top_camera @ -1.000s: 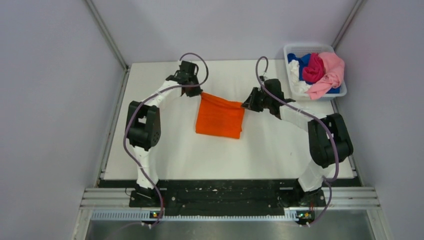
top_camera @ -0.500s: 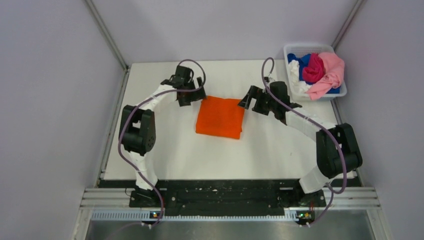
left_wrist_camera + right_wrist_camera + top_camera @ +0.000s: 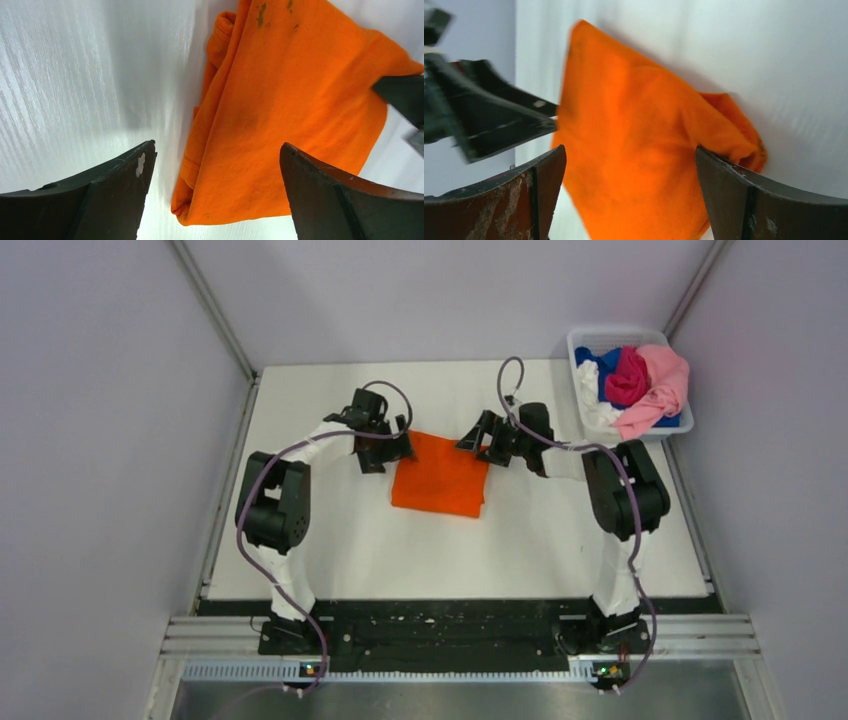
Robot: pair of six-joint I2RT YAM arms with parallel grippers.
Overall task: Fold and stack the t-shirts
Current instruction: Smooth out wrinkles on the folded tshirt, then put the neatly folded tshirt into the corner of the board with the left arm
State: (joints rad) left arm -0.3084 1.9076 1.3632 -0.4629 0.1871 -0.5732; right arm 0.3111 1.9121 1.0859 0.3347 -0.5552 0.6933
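The folded orange t-shirt is lying flat at the middle of the white tabletop. The left pincer is hovering over its far left corner and the right pincer over its far right corner. The 2 are standing wide open, gripping nothing. The other t-shirts are sitting bunched in the white bin beyond the tabletop's far right corner.

One orange t-shirt, four crumpled t-shirts, one bin, two grippers.

A folded t-shirt lies on the table between left tool and right tool; bin far right, perhaps off-table.
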